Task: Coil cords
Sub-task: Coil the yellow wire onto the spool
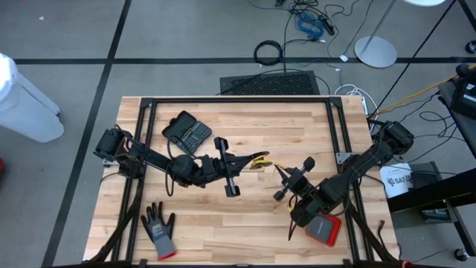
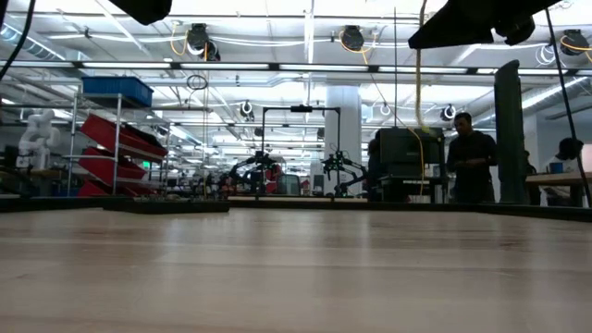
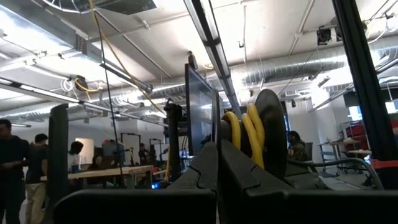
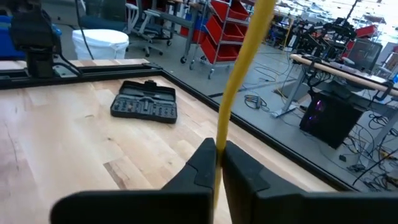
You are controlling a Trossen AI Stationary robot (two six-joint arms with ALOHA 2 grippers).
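Yellow cord [image 1: 262,160] held up off the desk [image 1: 245,223] near its middle, small coil end with black round part pinched in left claw [image 1: 249,161], straight length running toward 4 o'clock into right claw [image 1: 286,175]. Left claw closed on coiled loops [image 3: 245,134], seen wrapped against a black disc [image 3: 270,140] just above its fingers. Right claw closed narrow on the cord [image 4: 239,74], strand passing straight up between its fingertips. Black calculator-like case [image 1: 187,132] lying at about 10 o'clock from the coil, grey glove [image 1: 159,230] at about 7 o'clock near the front edge, red pad [image 1: 324,228] at about 5 o'clock under the right arm. Risks, judged from here: pulling the claws apart could drag loops off the coil and undo it; thin strand might slip through the right pinch if tension rises; winding with slack could leave loose, uneven turns; both arms sit close, so any twist to wrap may bump wrists together
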